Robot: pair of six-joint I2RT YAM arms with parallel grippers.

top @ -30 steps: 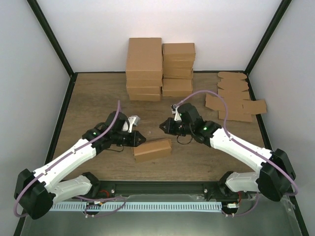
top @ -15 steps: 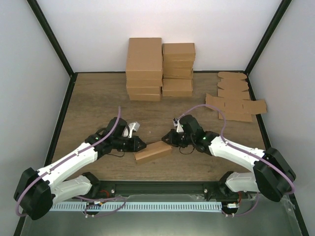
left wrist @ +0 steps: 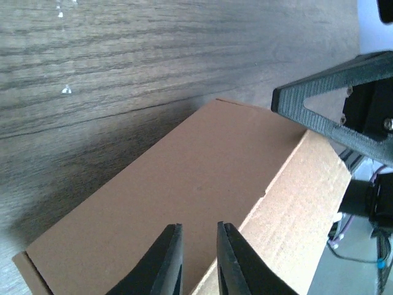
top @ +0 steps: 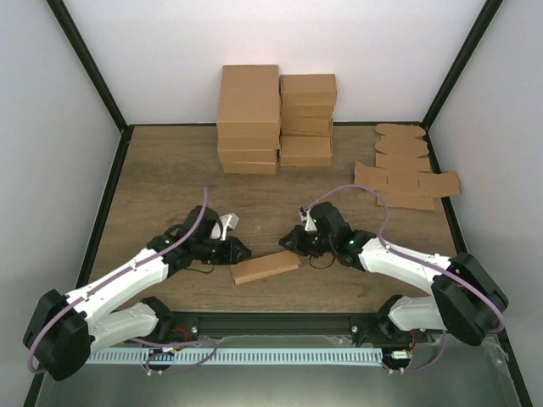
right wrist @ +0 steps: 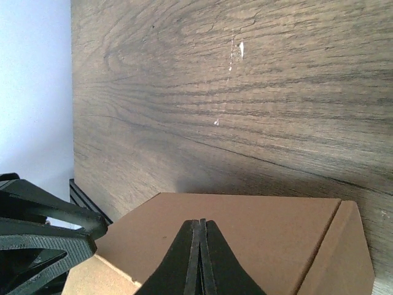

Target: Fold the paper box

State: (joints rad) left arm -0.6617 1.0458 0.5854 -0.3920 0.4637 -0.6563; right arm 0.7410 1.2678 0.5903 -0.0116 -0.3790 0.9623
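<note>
Two stacks of closed cartons (top: 276, 119) stand well behind the box (top: 265, 267), so I cannot see what is inside them. Flat blanks (top: 405, 174) lie spread far to the right of the box. Brown wood-grain table (top: 161, 186), white walls (top: 254, 34) around it. The box lies shut on the table, plain brown, shallow and slanted, between my grippers. My left gripper (left wrist: 199, 228) hangs over the box's left end, jaws a narrow slit apart with nothing between them. My right gripper (right wrist: 200, 224) is at the box's right end, jaws pressed together and empty.

The brown paper box (top: 265, 267) lies folded shut, slightly angled.
</note>
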